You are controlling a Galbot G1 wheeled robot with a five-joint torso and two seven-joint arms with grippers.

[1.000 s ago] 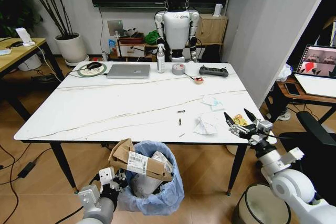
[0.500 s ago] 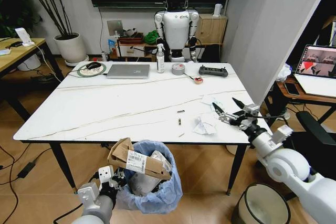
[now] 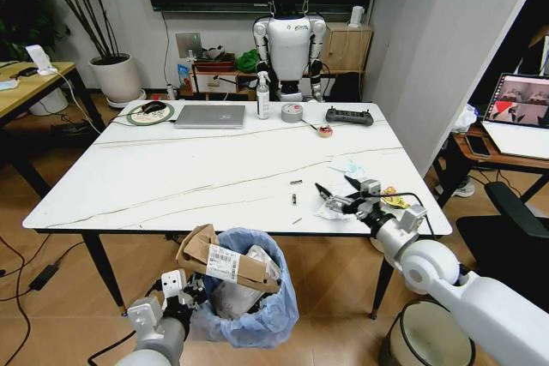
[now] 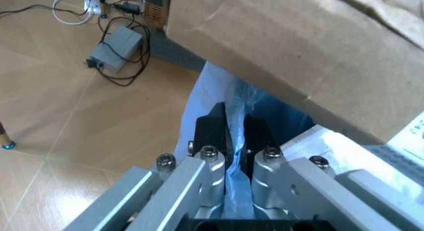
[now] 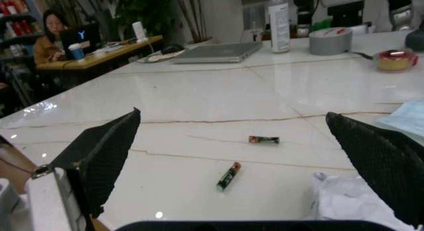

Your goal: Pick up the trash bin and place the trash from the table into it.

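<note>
The trash bin (image 3: 251, 302), lined with a light-blue bag, stands on the floor at the table's (image 3: 171, 179) front edge. My left gripper (image 3: 182, 291) is shut on the bag's rim, and the left wrist view shows the gripper (image 4: 234, 136) pinching blue plastic. A torn brown cardboard box (image 3: 220, 265) juts out of the bin. My right gripper (image 3: 336, 193) hangs open just over a crumpled white paper (image 3: 332, 208) near the front right corner. Between the spread fingers (image 5: 106, 151) I see the paper (image 5: 351, 198) and two small batteries (image 5: 227, 176).
More paper (image 3: 347, 165) and a yellow scrap (image 3: 393, 199) lie at the right edge. A laptop (image 3: 210, 116), spray bottle (image 3: 262, 96), tape roll (image 3: 292, 112) and black remote (image 3: 349, 116) line the far side. A white round bin (image 3: 426, 338) sits at floor right.
My right gripper has swung left from near the yellow scrap to above the crumpled paper. The left gripper and the bin have stayed put.
</note>
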